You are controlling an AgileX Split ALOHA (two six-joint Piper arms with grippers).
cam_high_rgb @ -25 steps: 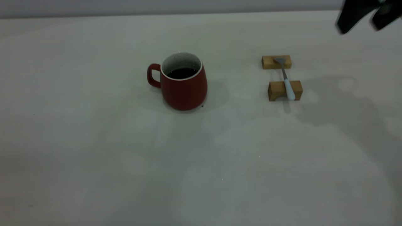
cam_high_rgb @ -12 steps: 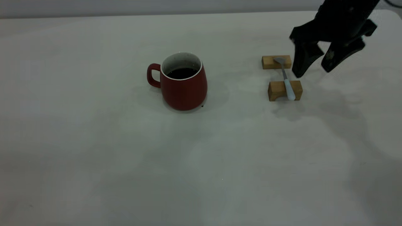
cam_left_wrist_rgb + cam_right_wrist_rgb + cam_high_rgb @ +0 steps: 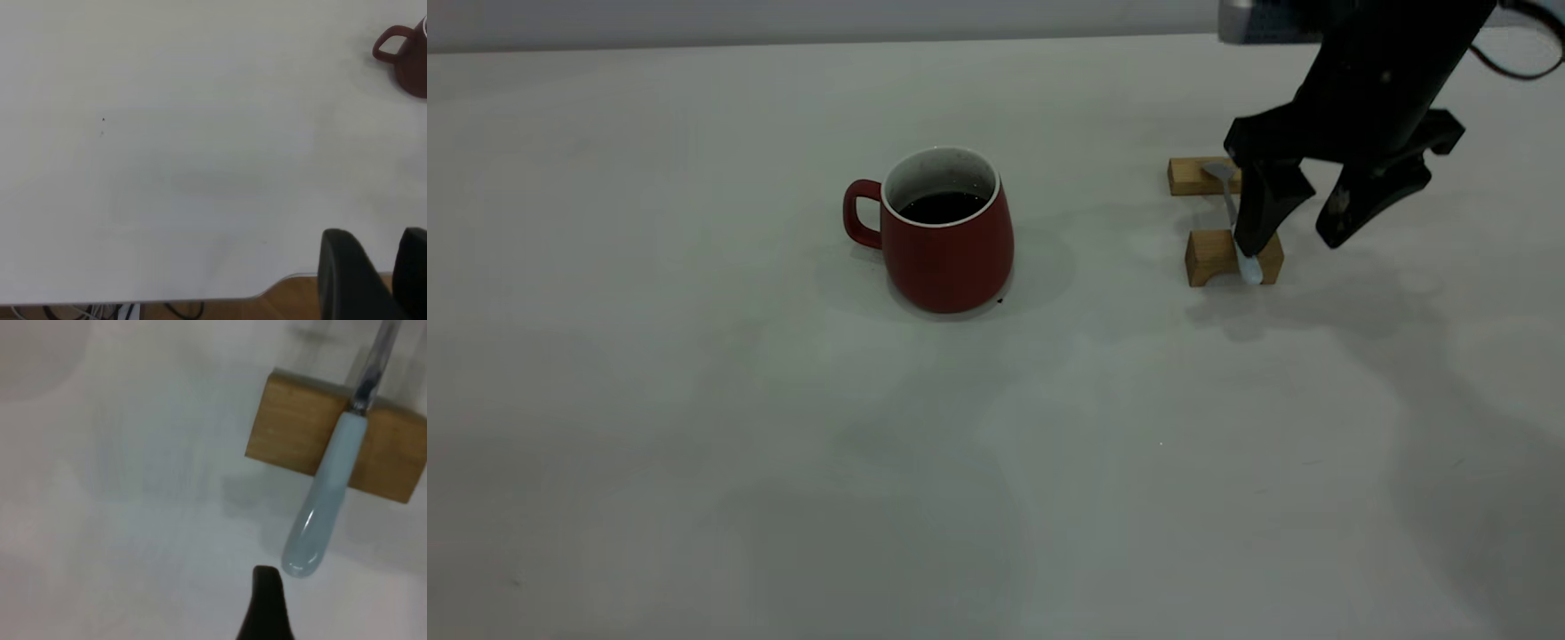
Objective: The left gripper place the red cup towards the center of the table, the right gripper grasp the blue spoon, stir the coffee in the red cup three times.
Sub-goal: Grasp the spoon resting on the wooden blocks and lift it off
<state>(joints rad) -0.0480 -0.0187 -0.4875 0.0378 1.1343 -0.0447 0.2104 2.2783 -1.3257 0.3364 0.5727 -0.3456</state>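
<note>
Hovering right gripper [image 3: 1296, 238], jaws spread, empty, straddles blue spoon [image 3: 1250, 269] handle on near wooden block [image 3: 1209, 256], right of red cup [image 3: 944, 233]. Risk: off-centre closing tips spoon off block, handle skids away.

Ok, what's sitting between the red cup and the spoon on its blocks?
Nothing. In the exterior view the table is bare between the red cup and the blue spoon on its wooden blocks; the open right gripper is over the spoon's handle.
</note>
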